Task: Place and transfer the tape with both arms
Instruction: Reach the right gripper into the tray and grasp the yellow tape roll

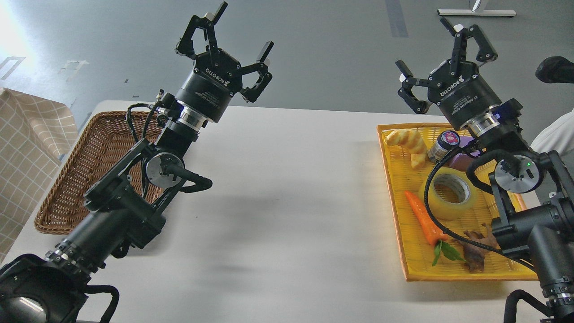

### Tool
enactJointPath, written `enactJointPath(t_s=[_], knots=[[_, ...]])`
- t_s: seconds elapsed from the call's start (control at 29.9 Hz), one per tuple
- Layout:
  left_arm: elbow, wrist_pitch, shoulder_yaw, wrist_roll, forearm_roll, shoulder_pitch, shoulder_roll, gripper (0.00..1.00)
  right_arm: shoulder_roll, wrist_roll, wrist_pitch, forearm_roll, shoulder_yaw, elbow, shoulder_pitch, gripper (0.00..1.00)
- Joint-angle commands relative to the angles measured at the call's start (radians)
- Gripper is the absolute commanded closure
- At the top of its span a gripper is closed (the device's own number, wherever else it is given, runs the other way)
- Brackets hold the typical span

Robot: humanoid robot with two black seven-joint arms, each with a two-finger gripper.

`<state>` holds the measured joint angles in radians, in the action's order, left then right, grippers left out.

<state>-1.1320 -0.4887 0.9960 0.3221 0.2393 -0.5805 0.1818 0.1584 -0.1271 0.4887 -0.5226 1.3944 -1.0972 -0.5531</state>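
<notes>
Tape [448,193] is just sitting in the yellow tray [403,251] at the right of the frame, next to the carrot [423,217], untouched. Left gripper [226,49] and right gripper [444,58] are both up high, fingers spread, holding nothing. So nothing's done yet: pickup, handover and placing, maybe into the wicker basket [85,170] at left, are all left.

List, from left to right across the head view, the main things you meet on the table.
Brown basket → left gripper → yellow tray → carrot → tape.
</notes>
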Motion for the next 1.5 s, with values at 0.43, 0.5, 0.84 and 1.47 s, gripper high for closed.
enactJointPath(t_s=[0.43, 0.5, 0.84, 1.47], knots=[[0.001, 0.0, 0.003, 0.0, 0.0, -0.004, -0.005, 0.02, 0.423, 0.001, 0.0, -0.284, -0.368, -0.084, -0.145, 0.0], [0.001, 0.0, 0.003, 0.0, 0.0, -0.004, -0.005, 0.02, 0.472, 0.001, 0.0, -0.326, -0.388, -0.121, -0.149, 0.0], [0.001, 0.0, 0.003, 0.002, 0.0, -0.007, -0.005, 0.02, 0.674, -0.037, 0.0, -0.575, -0.449, -0.259, -0.139, 0.0], [0.001, 0.0, 0.003, 0.002, 0.0, -0.009, -0.004, 0.02, 0.78, -0.045, 0.0, -1.096, -0.561, -0.319, -0.028, 0.03]])
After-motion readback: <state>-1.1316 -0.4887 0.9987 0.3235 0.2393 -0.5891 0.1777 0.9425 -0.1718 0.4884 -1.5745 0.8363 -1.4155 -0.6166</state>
